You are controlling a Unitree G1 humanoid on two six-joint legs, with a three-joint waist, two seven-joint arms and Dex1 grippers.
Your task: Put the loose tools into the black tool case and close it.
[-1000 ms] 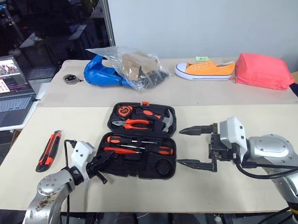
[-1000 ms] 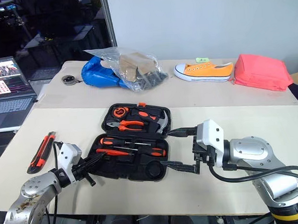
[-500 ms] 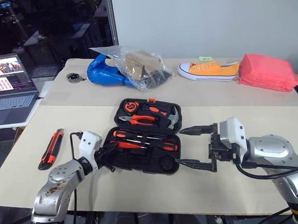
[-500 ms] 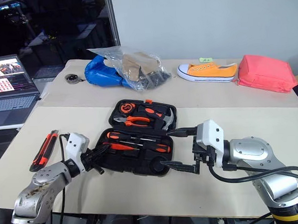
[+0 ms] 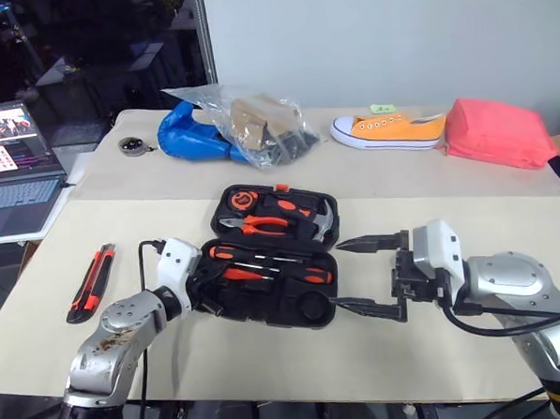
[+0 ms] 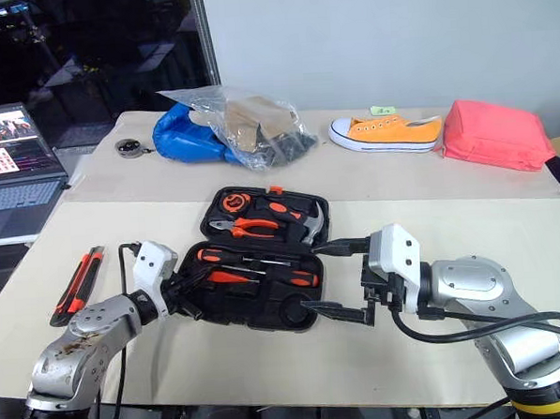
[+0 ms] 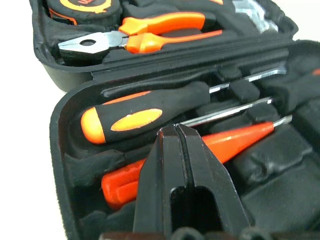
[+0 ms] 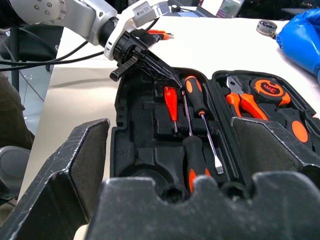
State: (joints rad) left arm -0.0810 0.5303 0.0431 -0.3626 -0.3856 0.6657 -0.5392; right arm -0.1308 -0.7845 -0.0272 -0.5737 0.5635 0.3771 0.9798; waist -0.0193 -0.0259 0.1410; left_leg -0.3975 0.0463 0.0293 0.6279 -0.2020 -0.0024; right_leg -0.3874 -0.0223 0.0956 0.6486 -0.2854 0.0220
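Beige tabletop [image 5: 269, 360] carries everything, with a second table [image 5: 353, 173] butted behind it and a laptop [image 5: 15, 167] off to the left. Black tool case [image 5: 266, 304] lies open at the centre. Its far half holds pliers [image 5: 253, 227], a hammer [image 5: 323, 221] and a tape measure [image 5: 243, 199]; its near half holds two long screwdrivers [image 7: 130, 117] and a small orange screwdriver [image 7: 200, 152] in their slots.

Right gripper [image 5: 363, 275] hangs level at the case's right edge, its fingers spread wide with nothing between them. Left gripper [image 5: 204, 287] is clenched with nothing in it, its tip over the near half's left end, right above the orange screwdriver.

Utility knife [image 5: 91, 280] lies loose on the table, well to the left of the left gripper.

Behind the case sit a blue boxing glove, a clear plastic bag [image 5: 257, 126], an orange shoe [image 5: 388, 129] and a pink pouch [image 5: 497, 132].
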